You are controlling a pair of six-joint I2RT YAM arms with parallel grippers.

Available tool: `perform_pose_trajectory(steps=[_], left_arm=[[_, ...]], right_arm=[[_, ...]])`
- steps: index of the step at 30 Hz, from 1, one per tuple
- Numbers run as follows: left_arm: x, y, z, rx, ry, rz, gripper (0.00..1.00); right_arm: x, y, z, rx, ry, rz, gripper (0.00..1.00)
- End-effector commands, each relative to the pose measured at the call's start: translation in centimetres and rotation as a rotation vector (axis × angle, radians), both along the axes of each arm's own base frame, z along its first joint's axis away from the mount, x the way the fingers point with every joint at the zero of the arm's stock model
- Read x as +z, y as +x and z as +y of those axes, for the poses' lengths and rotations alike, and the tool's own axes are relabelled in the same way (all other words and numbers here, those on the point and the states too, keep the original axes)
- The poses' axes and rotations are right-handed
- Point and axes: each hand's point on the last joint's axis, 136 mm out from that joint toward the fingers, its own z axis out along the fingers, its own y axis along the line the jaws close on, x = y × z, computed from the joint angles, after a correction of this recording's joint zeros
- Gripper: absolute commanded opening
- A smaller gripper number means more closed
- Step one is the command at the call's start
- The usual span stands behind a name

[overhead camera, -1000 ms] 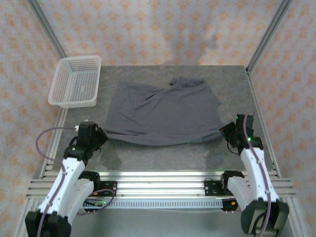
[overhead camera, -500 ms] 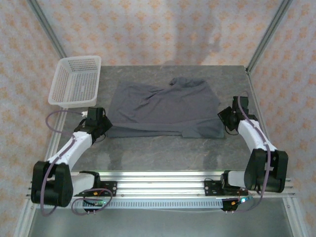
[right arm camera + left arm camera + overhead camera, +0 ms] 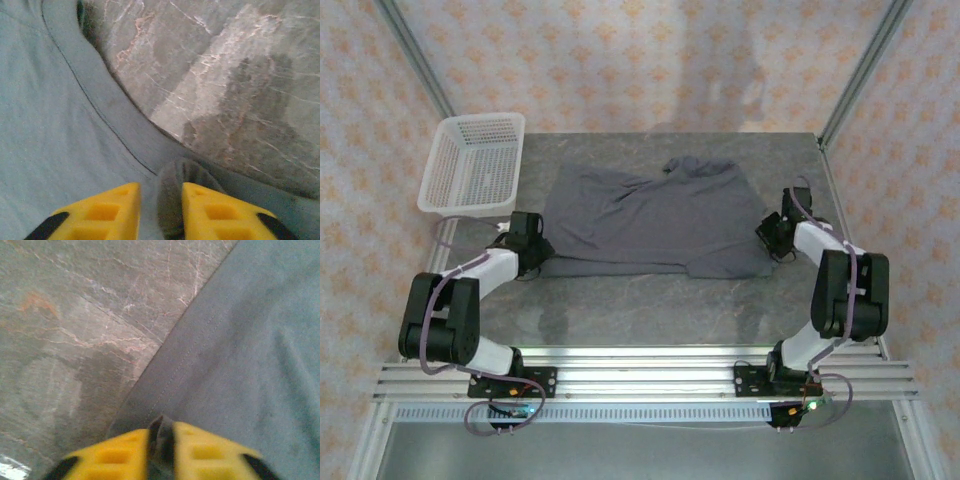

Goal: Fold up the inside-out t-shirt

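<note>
Item: dark slate-grey short-sleeved cloth t-shirt (image 3: 655,220), soft and wrinkled, lying spread across the middle of the grey marbled stone counter (image 3: 650,300). Its near hem runs roughly straight from left to right, and there is a bunched hump of cloth at its far edge. Left pincer (image 3: 534,248), at the shirt's near left corner: yellow fingers (image 3: 117,450) narrow, a thin fold of the stitched hem loose between them, low over the counter. Right pincer (image 3: 770,236), at the shirt's near right edge: yellow fingers (image 3: 215,209) narrow, a small rounded bunch of cloth loose in the gap. Also present: white plastic mesh basket (image 3: 468,205), rectangular, at the counter's far left corner, near the shirt but apart from it.
</note>
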Motion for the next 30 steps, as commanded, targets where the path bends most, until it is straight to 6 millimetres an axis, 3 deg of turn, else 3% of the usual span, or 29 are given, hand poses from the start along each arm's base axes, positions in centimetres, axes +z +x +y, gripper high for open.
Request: perform_pose_trajectory(steps=[1,2,5,9,12,17,21,30], left_arm=[[2.9,1.7,-0.4,-0.020,-0.033,-0.133,0.42],[3.9,1.5,-0.3,-0.025,-0.026,-0.156,0.49],[7.8,0.3,0.1,-0.037,0.018,-0.229,0.58],[12.3,-1.4,-1.7,-0.138,0.007,-0.330,0.62],[13.6,-2.6,-4.1,-0.243,-0.002,-0.347,0.63],[12.5,-3.1,-6.3,-0.303,-0.027,-0.329,0.64],[11.2,-2.8,-6.7,-0.288,-0.050,-0.302,0.64],[10.5,-2.8,-6.3,-0.277,-0.025,-0.274,0.63]], right_arm=[[3.1,-0.2,-0.4,0.032,-0.056,-0.061,0.43],[4.2,-0.8,-0.6,0.034,-0.080,-0.083,0.48],[6.0,-4.0,-1.2,0.025,-0.138,-0.084,0.49],[4.3,-9.5,-1.4,-0.069,-0.135,-0.065,0.48],[2.2,-12.0,-1.6,-0.108,-0.142,-0.061,0.50],[0.7,-11.3,0.3,-0.018,-0.064,-0.065,0.50],[-0.1,-10.2,0.3,0.011,-0.072,-0.034,0.44],[-0.4,-7.7,0.7,0.032,-0.040,-0.052,0.11]])
